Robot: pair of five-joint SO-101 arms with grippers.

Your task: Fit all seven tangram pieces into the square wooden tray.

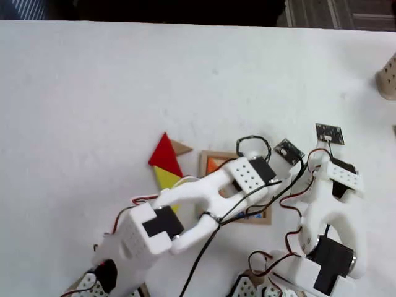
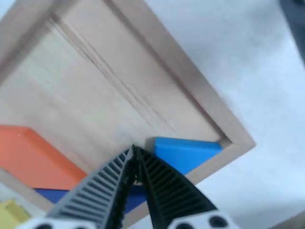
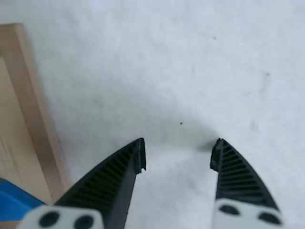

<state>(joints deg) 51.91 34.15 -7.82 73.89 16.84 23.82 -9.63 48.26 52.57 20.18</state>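
Note:
The square wooden tray (image 1: pixel 218 153) lies at the table's middle, mostly covered by my left arm (image 1: pixel 204 193). An orange piece (image 1: pixel 213 164) shows in its far left corner. In the left wrist view my left gripper (image 2: pixel 135 152) is shut, tips low over the tray floor (image 2: pixel 86 95), right beside a blue piece (image 2: pixel 186 151) in a corner; an orange piece (image 2: pixel 33 155) lies alongside. Left of the tray lie a red triangle (image 1: pixel 165 154), a yellow piece (image 1: pixel 166 178) and a small tan triangle (image 1: pixel 181 147). My right gripper (image 3: pixel 177 153) is open over bare table beside the tray rim (image 3: pixel 28 95).
My right arm (image 1: pixel 334 185) stands just right of the tray, with black and red cables running between the two arms. A tan perforated object (image 1: pixel 387 77) sits at the right edge. The white table stretches wide to the left and far side.

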